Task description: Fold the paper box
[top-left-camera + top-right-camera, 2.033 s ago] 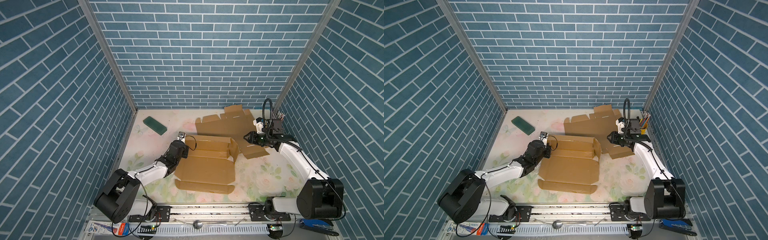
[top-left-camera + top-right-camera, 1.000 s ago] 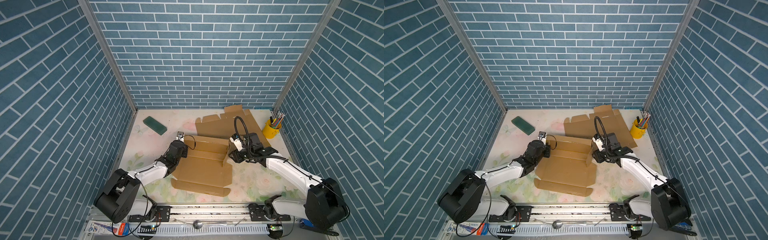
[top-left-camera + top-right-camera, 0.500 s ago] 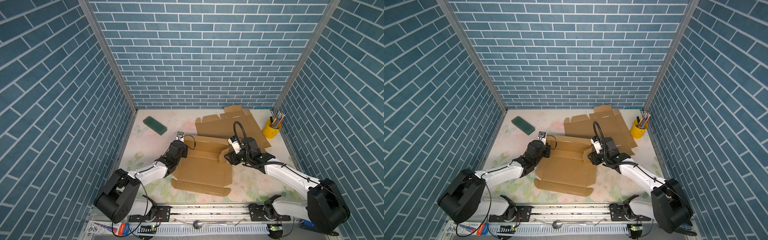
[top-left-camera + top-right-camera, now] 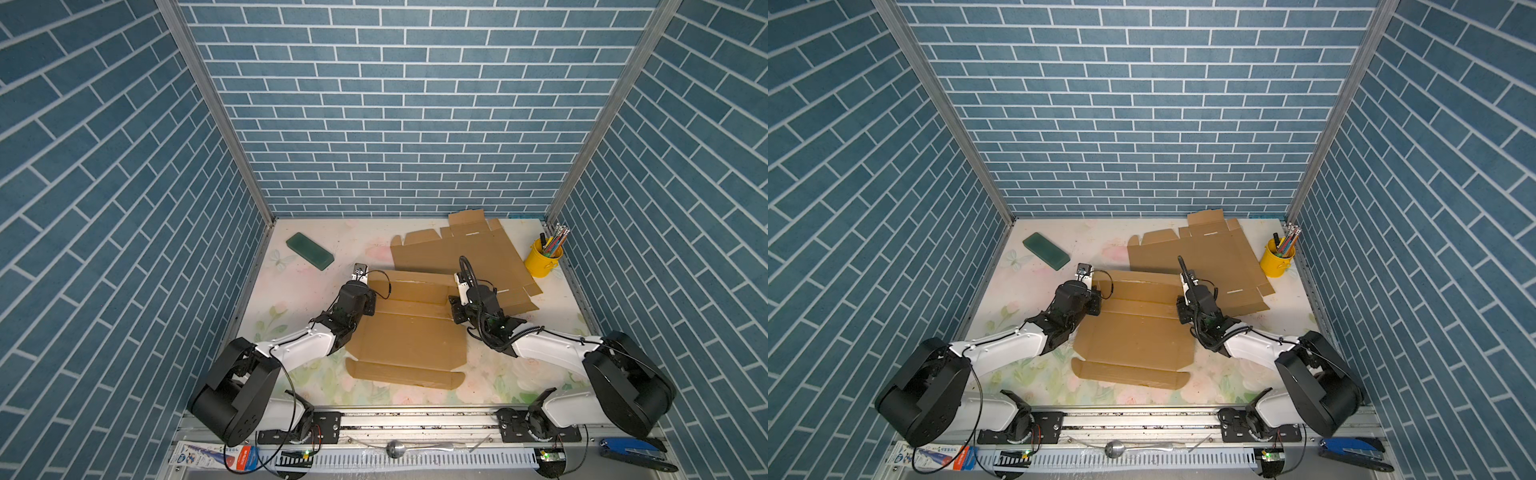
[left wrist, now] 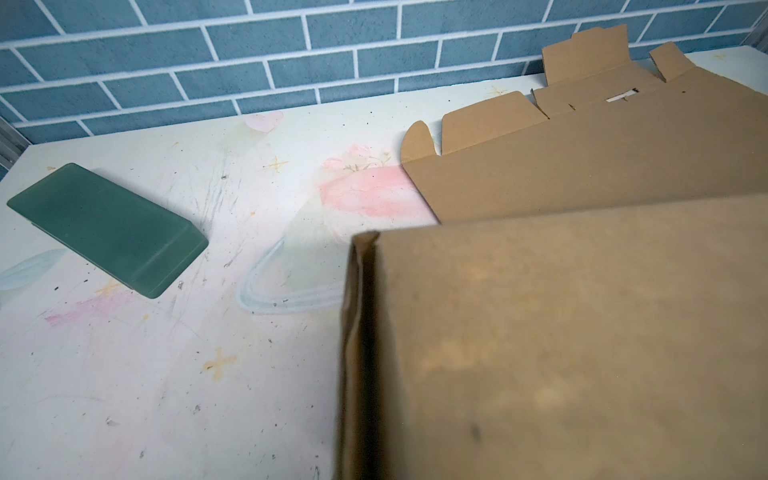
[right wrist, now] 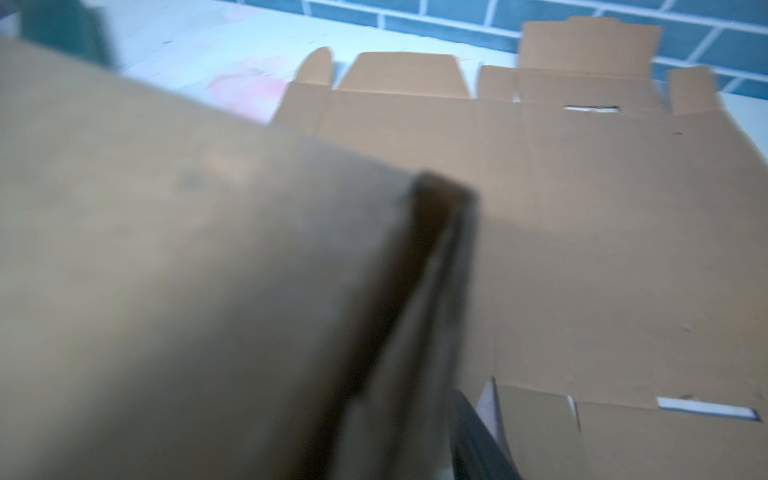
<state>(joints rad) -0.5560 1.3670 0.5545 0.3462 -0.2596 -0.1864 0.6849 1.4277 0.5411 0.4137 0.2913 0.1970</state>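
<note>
Brown cardboard, a half-folded paper box (image 4: pixel 409 332), lies open on the flowered table (image 4: pixel 291 299) toward 6 o'clock. At the box's 10 o'clock corner, the left claw (image 4: pixel 371 302) is closed by a raised side wall. At its 2 o'clock corner sits the right claw (image 4: pixel 455 309); blur hides whether it grips. Farther back are a flat cardboard sheet (image 4: pixel 469 253) at 1 o'clock, a green block (image 4: pixel 309 250) at 11 and a yellow pencil cup (image 4: pixel 540 259) at 2.

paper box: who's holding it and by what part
Left gripper is shut on the paper box at its raised left wall; right gripper sits at the right wall, grip unclear.
</note>
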